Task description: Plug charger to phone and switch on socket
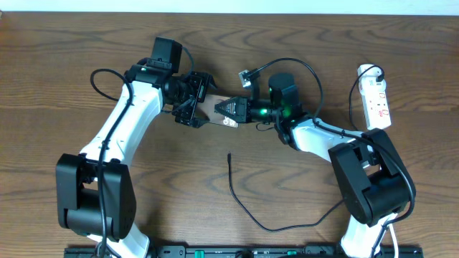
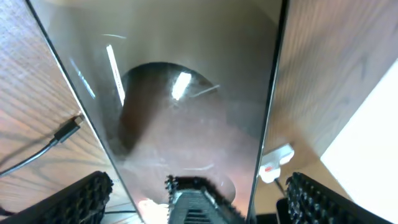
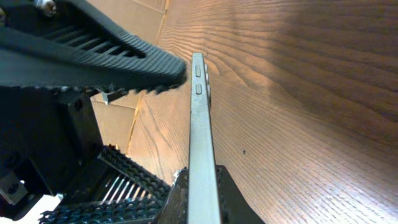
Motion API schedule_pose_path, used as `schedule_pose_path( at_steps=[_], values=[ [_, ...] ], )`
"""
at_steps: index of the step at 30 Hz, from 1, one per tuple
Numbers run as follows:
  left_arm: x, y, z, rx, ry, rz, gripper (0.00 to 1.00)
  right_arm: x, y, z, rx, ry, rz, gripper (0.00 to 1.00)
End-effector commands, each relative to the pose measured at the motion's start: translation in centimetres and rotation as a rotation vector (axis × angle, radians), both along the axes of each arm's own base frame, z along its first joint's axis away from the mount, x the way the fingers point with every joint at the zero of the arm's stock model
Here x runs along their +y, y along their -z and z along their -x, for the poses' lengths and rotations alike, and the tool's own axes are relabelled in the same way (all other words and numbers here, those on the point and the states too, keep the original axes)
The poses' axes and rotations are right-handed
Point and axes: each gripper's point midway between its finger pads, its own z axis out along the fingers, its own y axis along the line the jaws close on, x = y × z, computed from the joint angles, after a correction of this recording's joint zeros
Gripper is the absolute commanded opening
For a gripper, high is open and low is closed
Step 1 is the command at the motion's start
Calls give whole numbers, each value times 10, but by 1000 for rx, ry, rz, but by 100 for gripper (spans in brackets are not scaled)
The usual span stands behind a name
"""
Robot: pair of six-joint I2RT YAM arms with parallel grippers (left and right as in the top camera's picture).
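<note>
Right pincer (image 1: 231,110) is pinching the phone (image 1: 215,105); left pincer (image 1: 195,107) is open around it. Closest to the near edge of the worktop (image 1: 64,43), the charger (image 1: 229,175) lies loose, tip pointing toward the phone, which is nearer the far edge. The socket (image 1: 376,100) lies by the far right corner. I think holding the phone steady, then grabbing the charger close to its tip, works best.
</note>
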Motion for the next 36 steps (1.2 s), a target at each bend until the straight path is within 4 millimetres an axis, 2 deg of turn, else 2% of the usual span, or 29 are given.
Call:
schedule_pose_path(
  at_steps=[1,3,7,9,11,14,19,20,29,36],
  values=[
    [-4,-28,-3,-112,118,115,92,-16,-11,-19,-23,43,-20,1],
    [-7,-44,-7,-184,181,215,92,-30,-11,-29,-3,83,-25,1],
    [-12,-87,-20,-423,323,409,92,-74,-28,-68,264,303,-182,1],
    [-10,-99,-28,-499,342,436,92,-85,-38,-79,384,378,-273,1],
    [-7,-103,-35,-546,345,428,92,-88,-48,-85,467,417,-350,1],
    [-2,-106,-51,-634,335,367,92,-83,-69,-91,535,449,-465,1],
    [11,-107,-80,-738,272,230,93,-65,-113,-94,420,472,-624,1],
    [12,-107,-83,-751,263,213,93,-60,-116,-92,420,473,-638,1],
    [13,-136,-105,-986,303,149,93,-24,-117,-77,456,463,-658,1],
    [13,-136,-107,-1031,339,120,93,-11,-117,-69,545,450,-688,1]
  ],
)
